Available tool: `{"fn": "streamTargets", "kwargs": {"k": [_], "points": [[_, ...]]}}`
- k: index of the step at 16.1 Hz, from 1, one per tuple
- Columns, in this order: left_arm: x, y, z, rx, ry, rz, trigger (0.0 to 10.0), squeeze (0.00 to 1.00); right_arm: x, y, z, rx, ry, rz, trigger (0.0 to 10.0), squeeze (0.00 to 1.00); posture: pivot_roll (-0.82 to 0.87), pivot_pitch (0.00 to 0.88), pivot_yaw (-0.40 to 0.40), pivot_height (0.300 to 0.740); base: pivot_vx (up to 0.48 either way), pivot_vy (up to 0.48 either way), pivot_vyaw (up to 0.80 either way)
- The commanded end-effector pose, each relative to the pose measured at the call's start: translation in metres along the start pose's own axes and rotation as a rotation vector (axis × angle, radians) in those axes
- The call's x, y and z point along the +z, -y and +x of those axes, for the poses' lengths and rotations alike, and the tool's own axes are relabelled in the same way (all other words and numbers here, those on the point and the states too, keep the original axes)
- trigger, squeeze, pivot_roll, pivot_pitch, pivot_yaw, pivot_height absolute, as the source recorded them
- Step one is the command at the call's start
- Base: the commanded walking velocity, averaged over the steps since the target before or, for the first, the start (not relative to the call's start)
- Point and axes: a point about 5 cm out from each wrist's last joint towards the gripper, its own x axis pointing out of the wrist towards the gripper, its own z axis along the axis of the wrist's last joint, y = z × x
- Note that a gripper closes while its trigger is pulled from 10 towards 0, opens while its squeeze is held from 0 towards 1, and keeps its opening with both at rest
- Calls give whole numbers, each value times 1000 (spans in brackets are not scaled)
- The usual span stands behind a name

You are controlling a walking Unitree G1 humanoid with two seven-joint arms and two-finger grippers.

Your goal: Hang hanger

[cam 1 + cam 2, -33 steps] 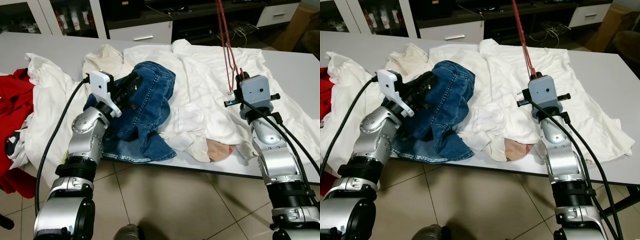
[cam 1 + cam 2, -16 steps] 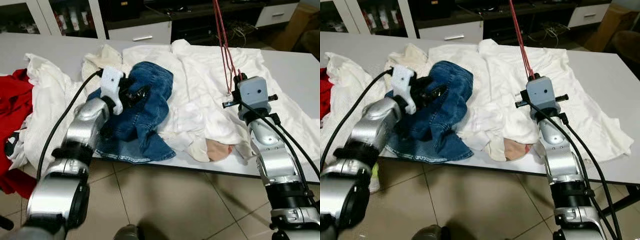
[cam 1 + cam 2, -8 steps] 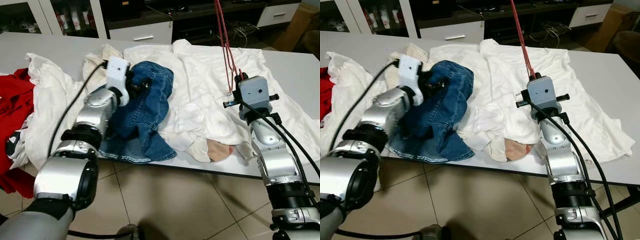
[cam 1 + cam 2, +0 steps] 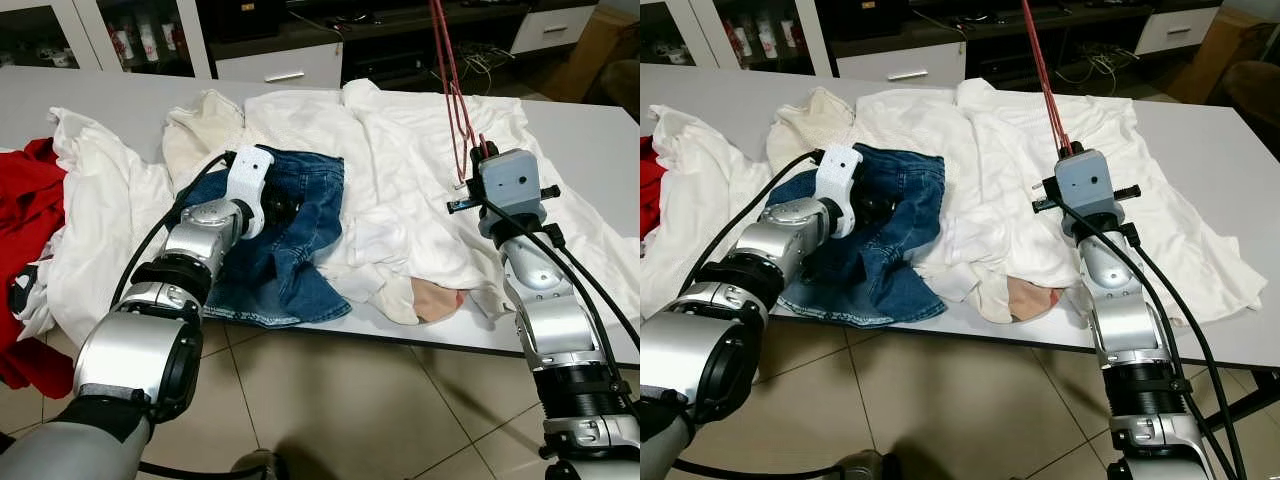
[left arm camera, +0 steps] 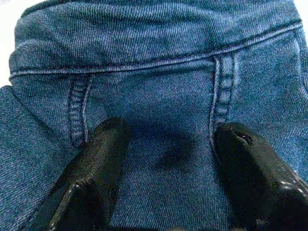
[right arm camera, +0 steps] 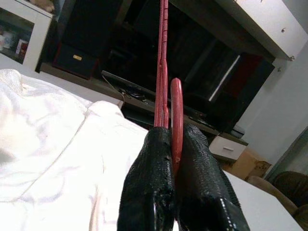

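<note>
1. The red hanger [image 4: 452,85] stands upright at the right of centre in the head views, its top running off the upper edge. The right gripper [image 6: 173,144] pinches it low down between pressed-together jaws, above the white clothes [image 4: 400,160]. The grip is at one narrow point, so I judge the hanger could swivel or slip if the arm swings.

2. The left gripper [image 5: 168,144] sits at centre left of the head views with its jaws spread, fingertips [image 5: 108,139] resting on the blue denim garment [image 4: 290,230] just below the waistband seam and belt loops. Closing here may catch only a flat layer, or none, because the cloth lies smooth between the tips.

3. The denim overlaps the white clothes on the desk [image 4: 590,130]. Lifting it could drag those along, and a cream piece [image 4: 435,300] already hangs near the lower desk edge.

4. A red garment [image 4: 25,210] droops off the far left. Its cloth could snag the left arm's cable [image 4: 150,250].
</note>
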Motion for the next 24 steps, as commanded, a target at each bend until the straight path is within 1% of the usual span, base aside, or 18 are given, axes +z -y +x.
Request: {"fn": "streamTargets", "kwargs": {"k": [1,3,4,5,6,8,10,13,15,17,20,21,22,24], "points": [[-21,3,0,-2,-99,-12,10000,0,0,2,-1,-10,-7,8,10000,0,89,8,39,740,0,0,0],[-29,3,0,19,-136,2,10000,0,0,2,-1,-11,-6,8,10000,0,89,6,39,740,0,0,0],[-32,5,1,14,-149,6,7255,0,0,2,-1,-13,-6,9,10000,0,89,6,39,740,0,0,0],[-34,6,1,11,-152,7,4980,0,0,3,-1,-14,-6,8,10000,0,89,6,39,740,0,0,0],[-35,7,1,1,-144,-3,0,0,0,3,-1,-18,-6,7,10000,0,89,6,39,740,0,0,0],[-35,11,1,-37,-121,2,0,0,0,4,-2,-20,-8,6,10000,0,80,5,40,740,0,0,0],[-36,11,1,-36,-106,2,0,0,0,5,-1,-20,-8,5,10000,0,81,4,39,740,0,0,0],[-34,11,1,-44,-57,20,0,0,0,4,-1,-19,-6,5,10000,0,85,4,35,740,0,0,0],[-29,13,1,-56,-6,47,0,0,0,4,0,-18,-4,6,10000,0,85,4,35,740,0,0,0],[-25,14,1,-57,30,53,0,0,0,4,0,-18,-5,7,10000,0,88,5,34,740,0,0,0],[-11,11,0,-35,148,44,0,0,0,4,-1,-19,-6,8,10000,0,87,7,35,740,0,0,0],[-6,9,-1,-21,187,29,0,0,0,4,-1,-19,-7,7,10000,0,87,7,35,740,0,0,0],[1,6,-4,-4,248,13,0,0,-1,4,-2,-19,-9,7,10000,0,88,8,32,740,0,0,0],[4,1,-7,23,294,2,0,0,-1,5,-2,-18,-9,5,10000,0,91,8,30,740,0,0,0]]}}
